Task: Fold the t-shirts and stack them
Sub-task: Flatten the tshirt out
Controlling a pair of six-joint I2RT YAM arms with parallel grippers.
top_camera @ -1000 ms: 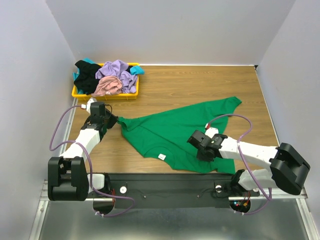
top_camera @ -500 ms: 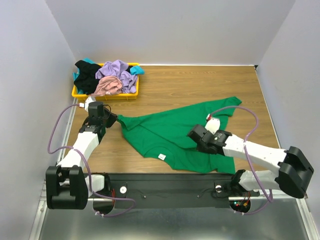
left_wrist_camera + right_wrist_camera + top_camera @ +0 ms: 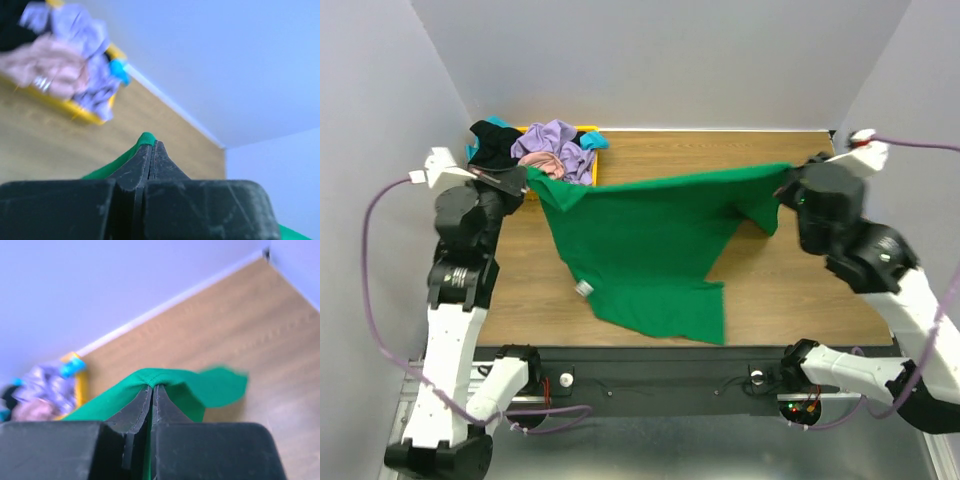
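Observation:
A bright green t-shirt (image 3: 640, 250) hangs stretched in the air between both arms, its lower part drooping toward the near table edge, a small white label (image 3: 584, 289) showing at its left. My left gripper (image 3: 525, 178) is shut on the shirt's left corner (image 3: 146, 138). My right gripper (image 3: 786, 190) is shut on the shirt's right edge (image 3: 155, 376); a green flap (image 3: 220, 385) hangs beyond it. Other t-shirts, lavender (image 3: 552, 143), dusty pink (image 3: 542, 167), black (image 3: 492, 143) and teal, lie heaped at the back left.
The heap sits in a shallow yellow tray (image 3: 592, 164) at the table's back left corner, seen blurred in the left wrist view (image 3: 85, 115). Grey walls close in the wooden table (image 3: 790, 290) on three sides.
Both arms have risen and swung apart, lifting the green shirt off the table and pulling it taut. The right gripper shut on the shirt's edge.

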